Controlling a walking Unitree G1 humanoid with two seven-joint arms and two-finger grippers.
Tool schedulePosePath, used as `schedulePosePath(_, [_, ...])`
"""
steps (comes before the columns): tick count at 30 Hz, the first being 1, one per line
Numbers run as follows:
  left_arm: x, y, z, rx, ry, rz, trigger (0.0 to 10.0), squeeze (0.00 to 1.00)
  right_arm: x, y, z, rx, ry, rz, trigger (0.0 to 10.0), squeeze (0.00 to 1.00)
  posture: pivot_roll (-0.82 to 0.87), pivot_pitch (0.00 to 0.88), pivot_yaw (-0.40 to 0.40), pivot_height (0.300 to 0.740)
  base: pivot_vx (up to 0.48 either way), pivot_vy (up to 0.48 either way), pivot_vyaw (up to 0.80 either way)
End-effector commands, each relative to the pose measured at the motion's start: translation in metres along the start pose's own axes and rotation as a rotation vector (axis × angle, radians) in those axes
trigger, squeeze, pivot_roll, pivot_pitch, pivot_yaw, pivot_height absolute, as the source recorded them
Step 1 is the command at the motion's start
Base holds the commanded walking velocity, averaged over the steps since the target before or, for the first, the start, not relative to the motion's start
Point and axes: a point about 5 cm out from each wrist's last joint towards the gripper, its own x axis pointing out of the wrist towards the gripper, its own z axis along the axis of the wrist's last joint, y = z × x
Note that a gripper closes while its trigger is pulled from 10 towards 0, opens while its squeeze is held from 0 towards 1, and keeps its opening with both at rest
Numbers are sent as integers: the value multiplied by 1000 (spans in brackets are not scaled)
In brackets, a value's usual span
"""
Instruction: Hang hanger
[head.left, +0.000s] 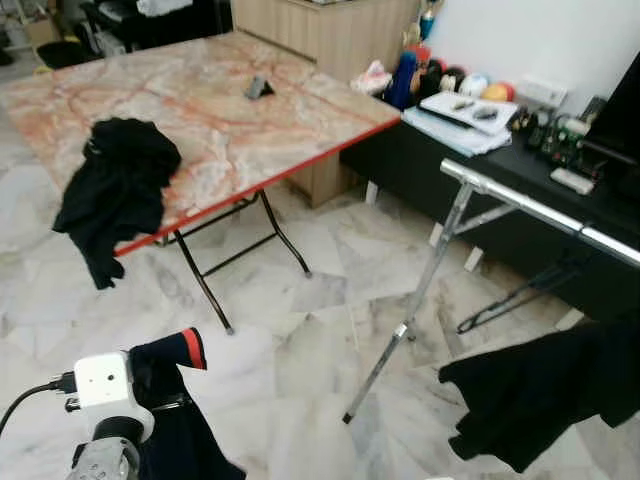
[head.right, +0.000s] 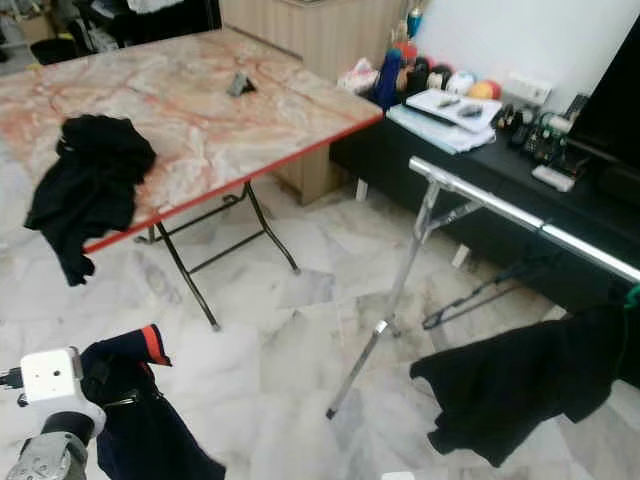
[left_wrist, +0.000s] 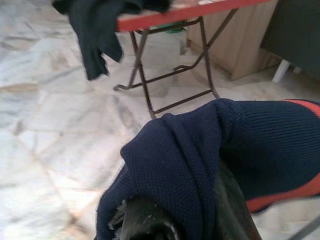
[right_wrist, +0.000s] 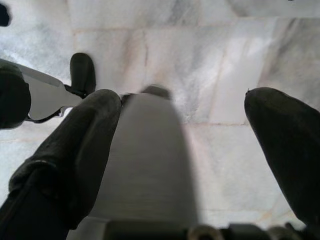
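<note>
Nearest, lower left of the head views: left hand (head.left: 165, 385), w/ a navy garment (head.left: 175, 420) (red band at the cuff) draped over it. Left wrist view shows that cloth (left_wrist: 215, 165) wrapped right over the black fingers, so it looks clenched on the garment, maybe w/ a hanger inside; no hanger can be made out under the fabric.

Right hand (right_wrist: 182, 145): pointing down at the marble floor (right_wrist: 200, 55), fingers spread apart, nothing betw. them. Released, idle.

Mid-frame, right: silver rack rail (head.left: 540, 210) runs from centre-right toward the right edge, slanting down a bit in the picture, propped on a diagonal leg (head.left: 410, 310). A black garment (head.left: 545, 395) already hangs at lower right, below the rail's far end.

Key relation: rail lies up and to the right of the left hand, well apart, floor betw. them. Rail's long axis runs left-right across the view, so a hook would prob. need to come over it crosswise. Right hand is likely nearer the rack side, but the load is on the left.

Farther, upper left: marble surface (head.left: 230, 110) w/ a black cloth (head.left: 115, 185) hanging over its red edge.
</note>
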Motion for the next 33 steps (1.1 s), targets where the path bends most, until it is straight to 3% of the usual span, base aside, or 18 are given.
schedulePosePath(1, [-1,-2,2,-8,-10,-10,10000,0,-1,-5,-9,6,31,-11,10000,0,21,121,5,740,0,285,0])
schedulePosePath(17, [0,-2,2,-8,-13,-21,10000,0,2,18,5,1,21,6,10000,0,39,93,6,740,0,286,0])
schedulePosePath(22, [0,-2,3,-8,-17,-22,10000,0,2,42,11,-5,13,32,10000,0,41,89,3,740,0,288,0])
schedulePosePath(33, [0,-3,3,2,-25,-17,10000,0,1,65,18,-8,4,56,10000,0,48,110,-10,740,0,176,0])
